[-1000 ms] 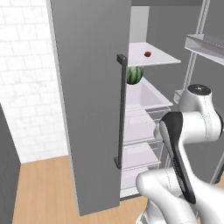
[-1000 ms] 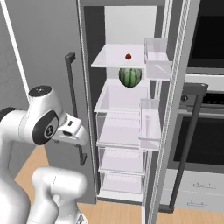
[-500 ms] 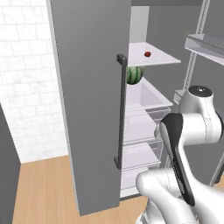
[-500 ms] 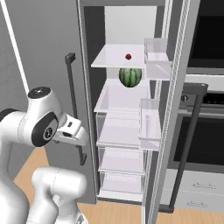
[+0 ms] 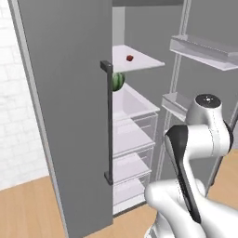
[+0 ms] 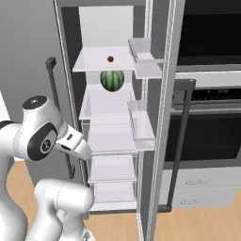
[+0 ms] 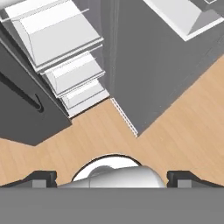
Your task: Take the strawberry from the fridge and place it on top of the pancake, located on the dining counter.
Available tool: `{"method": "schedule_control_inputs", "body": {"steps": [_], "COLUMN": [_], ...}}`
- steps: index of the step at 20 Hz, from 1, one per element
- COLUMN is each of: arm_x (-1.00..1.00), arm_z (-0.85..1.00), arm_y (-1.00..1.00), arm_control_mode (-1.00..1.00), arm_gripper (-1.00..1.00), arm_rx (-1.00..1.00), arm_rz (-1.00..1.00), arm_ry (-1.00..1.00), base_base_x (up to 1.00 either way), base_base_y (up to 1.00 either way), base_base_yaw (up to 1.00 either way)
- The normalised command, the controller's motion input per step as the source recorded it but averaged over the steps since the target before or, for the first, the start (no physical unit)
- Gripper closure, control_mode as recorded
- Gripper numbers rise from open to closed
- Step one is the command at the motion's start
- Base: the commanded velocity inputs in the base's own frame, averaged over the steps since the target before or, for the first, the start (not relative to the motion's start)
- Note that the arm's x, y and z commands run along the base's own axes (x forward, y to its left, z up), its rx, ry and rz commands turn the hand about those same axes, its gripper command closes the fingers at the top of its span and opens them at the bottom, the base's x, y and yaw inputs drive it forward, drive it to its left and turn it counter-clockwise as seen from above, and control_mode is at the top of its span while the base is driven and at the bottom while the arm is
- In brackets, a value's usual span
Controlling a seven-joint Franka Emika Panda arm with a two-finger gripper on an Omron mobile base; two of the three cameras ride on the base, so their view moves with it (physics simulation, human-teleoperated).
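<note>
- Hand view gave us the gripper [image 7: 112, 177] pointing down at the wooden floor [image 7: 175, 131], its two dark fingertips [image 7: 41, 177] set wide apart at the bottom edge with nothing between them.
- Beyond the tips, in that same view, we saw the lower white drawers [image 7: 74, 72] of the fridge [image 7: 144, 65] and the edge of its open grey door reaching down to the floor.
- From the left base view we saw the white arm [image 5: 195, 153] folded up near the camera, low and to the right, well apart from the upper shelves.
- The fridge [image 5: 69, 116] stood open ahead of us; its right door swung out toward the camera, with a long dark bar handle [image 5: 108, 121] running down its edge.
- The strawberry [image 5: 129, 58] lay on the top white shelf [image 5: 139, 60], small and dark red, alone on that shelf and far above the arm.
- In the right base view we found the strawberry [image 6: 110, 59] near the middle of the same top shelf [image 6: 94, 61].
- The watermelon [image 6: 112, 80] sat on the shelf just below it, green and striped, almost straight beneath the strawberry.
- To the right of the fridge [image 6: 155, 117] in that view we saw a dark oven [image 6: 207, 127] built into the wall and grey drawers [image 6: 197, 188] under it.
</note>
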Motion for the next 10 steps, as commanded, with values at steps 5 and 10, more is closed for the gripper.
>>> {"method": "schedule_control_inputs", "body": {"steps": [5,10], "arm_x": [0.0,0.0], "arm_z": [0.0,0.0], "arm_y": [0.0,0.0], "arm_control_mode": [1.0,1.0], "arm_gripper": [-1.0,-1.0], "arm_rx": [0.0,0.0], "arm_rz": [0.0,0.0], "arm_ry": [0.0,0.0], "base_base_x": [0.8,0.81], "base_base_y": [0.04,0.0], "base_base_yaw": [-0.09,0.0]}}
